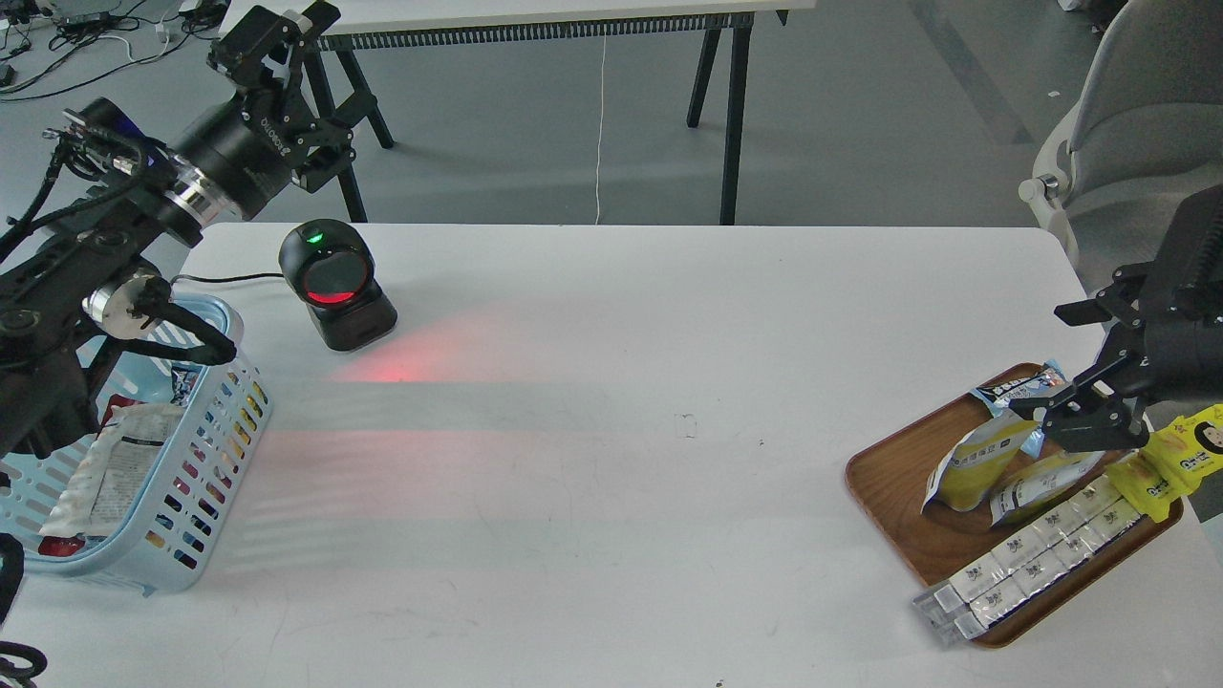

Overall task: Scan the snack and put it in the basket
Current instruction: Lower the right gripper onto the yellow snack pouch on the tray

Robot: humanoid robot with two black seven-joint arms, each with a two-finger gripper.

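Note:
The snack (973,465), a yellow pouch with a white top band, leans in the brown wooden tray (893,497) at the right. A slimmer white-and-yellow pouch (1041,483) lies beside it and a light-blue pouch (1024,389) behind it. My right gripper (1041,368) is open, low over these pouches, its lower finger just above the slimmer pouch. The light-blue basket (215,449) stands at the left table edge and holds a white packet (119,463). My left gripper (301,91) is open and empty, raised behind the table's far left corner.
A black barcode scanner (334,284) stands at the far left of the table, its window glowing red and casting red light on the tabletop. A row of small white packets (1037,554) and yellow packets (1170,459) lie in the tray. A grey chair (1127,124) stands behind on the right.

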